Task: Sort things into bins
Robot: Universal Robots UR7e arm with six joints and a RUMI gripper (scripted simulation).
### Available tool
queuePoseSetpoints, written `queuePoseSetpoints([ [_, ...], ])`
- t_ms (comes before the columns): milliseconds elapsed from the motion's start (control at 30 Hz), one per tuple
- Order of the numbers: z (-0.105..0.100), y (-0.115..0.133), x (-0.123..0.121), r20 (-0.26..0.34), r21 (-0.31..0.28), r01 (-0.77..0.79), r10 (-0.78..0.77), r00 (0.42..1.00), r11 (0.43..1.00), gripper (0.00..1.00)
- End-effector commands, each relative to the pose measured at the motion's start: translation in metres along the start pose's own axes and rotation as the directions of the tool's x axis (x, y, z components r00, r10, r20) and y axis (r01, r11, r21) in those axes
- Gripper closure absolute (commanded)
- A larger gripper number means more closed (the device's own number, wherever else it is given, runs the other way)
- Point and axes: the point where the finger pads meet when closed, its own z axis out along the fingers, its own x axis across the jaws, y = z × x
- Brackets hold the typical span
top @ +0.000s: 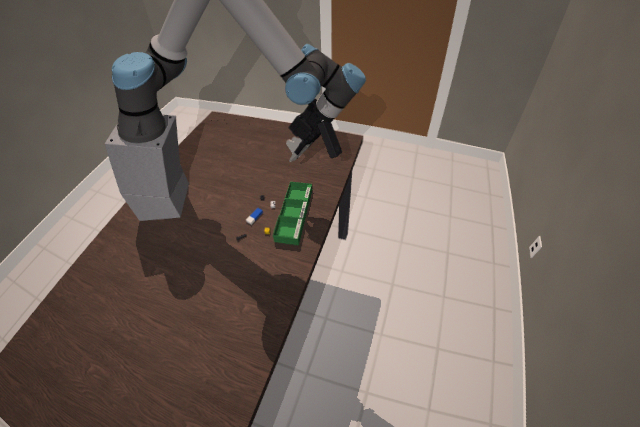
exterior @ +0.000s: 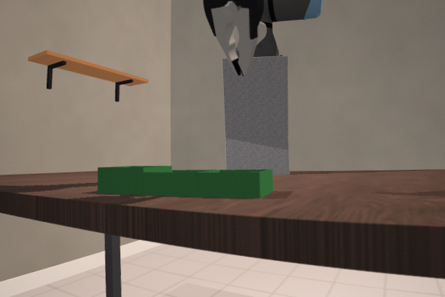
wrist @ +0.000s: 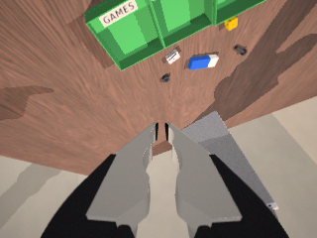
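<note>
Status: nothing sorted yet, as far as I can see. Gripper [top: 294,154] is up in the air over the far end of the table [top: 129,319], jaws closed to a thin slit w/ nothing between them. Wrist view shows the fingertips nearly touching, bare table beyond.

Green bin row [top: 293,213] sits upright near the table's right edge, three compartments. Only label I can read is "GAMES" [wrist: 118,13], on the end compartment nearest the gripper; the other labels are too small. Visible compartments look bare inside, though wrist view crops the far one.

Items all still on the table, clustered at 9 o'clock of the bins in top view:
- blue/white eraser-like block [top: 253,216], a bit apart from the bins
- small white die-like cube [top: 272,203], just beside the bin wall
- small black round pc [top: 262,197], at 10 o'clock of the cube
- yellow cube [top: 266,230], close to the bin's near end
- black bolt-like pc [top: 240,237], at 7 o'clock of the eraser

Ext view: the bin hides all the small pcs, so no cross-check there.

Left to do: basically everything. My guess is the white cube goes to GAMES if it's a die; can't judge the rest w/o reading labels. Gripper needs to open before any pick.
</note>
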Motion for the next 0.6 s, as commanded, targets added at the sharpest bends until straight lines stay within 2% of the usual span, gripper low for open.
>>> queuePoseSetpoints([
  [0, 0.004, -0.005, 0.019, 0.071, 0.038, 0.026, -0.029, 0.997, 0.999, 0.96],
  [133, 0.007, -0.007, 0.033, 0.086, 0.047, 0.032, -0.036, 0.996, 0.998, 0.96],
  [200, 0.012, -0.008, 0.049, 0.134, 0.088, 0.05, -0.062, 0.989, 0.995, 0.96],
  [300, 0.013, -0.008, 0.054, 0.134, 0.088, 0.05, -0.062, 0.989, 0.995, 0.96],
  [367, 0.017, -0.008, 0.071, 0.175, 0.136, 0.066, -0.09, 0.981, 0.988, 0.96],
  [433, 0.018, -0.008, 0.075, 0.175, 0.136, 0.066, -0.09, 0.981, 0.988, 0.96],
  [467, 0.02, -0.006, 0.083, 0.198, 0.176, 0.076, -0.111, 0.974, 0.981, 0.96],
  [500, 0.023, -0.005, 0.091, 0.206, 0.19, 0.08, -0.119, 0.971, 0.979, 0.96],
  [567, 0.023, -0.005, 0.095, 0.206, 0.19, 0.08, -0.119, 0.971, 0.979, 0.96],
])
